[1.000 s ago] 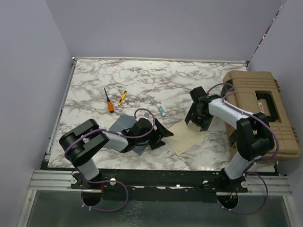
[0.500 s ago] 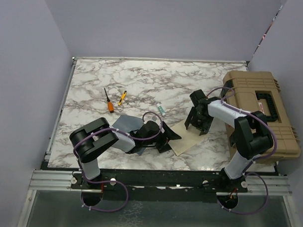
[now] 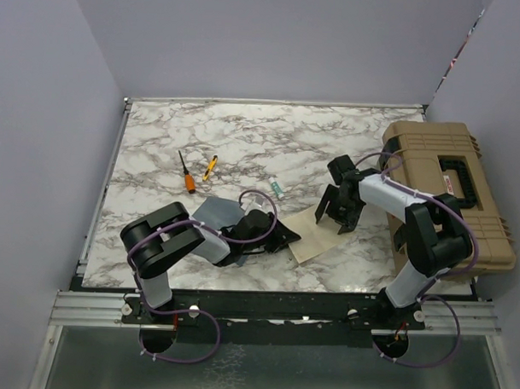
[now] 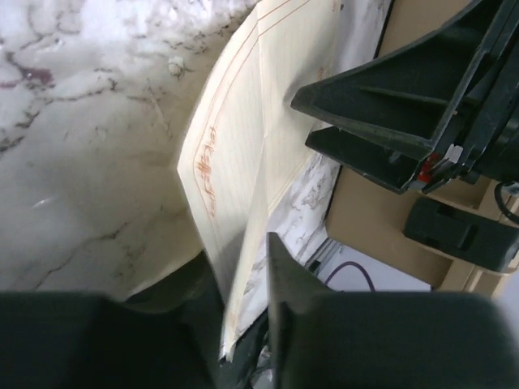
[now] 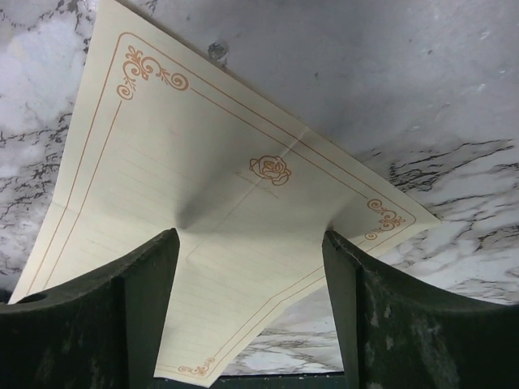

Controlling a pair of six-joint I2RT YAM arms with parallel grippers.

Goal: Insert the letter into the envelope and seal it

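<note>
The cream letter (image 3: 314,236) with orange scrollwork lies on the marble right of centre. My left gripper (image 3: 281,239) is low at its left corner. In the left wrist view the letter (image 4: 243,121) stands edge-on, lifted, and its edge runs between the jaws of the left gripper (image 4: 239,271), which have closed on it. My right gripper (image 3: 336,216) is open, with both fingertips (image 5: 169,243) planted on the letter (image 5: 243,194) near its far end. The grey-blue envelope (image 3: 213,212) lies flat just left of the left gripper, partly under that arm.
A tan toolbox (image 3: 448,188) fills the right edge of the table, close behind the right arm. An orange-handled screwdriver (image 3: 186,177), a yellow tool (image 3: 210,166) and a small teal item (image 3: 278,189) lie on the marble behind the envelope.
My left gripper moved only slightly at the letter's left corner and its jaws closed there. The right gripper shifted slightly and stays open on the letter.
</note>
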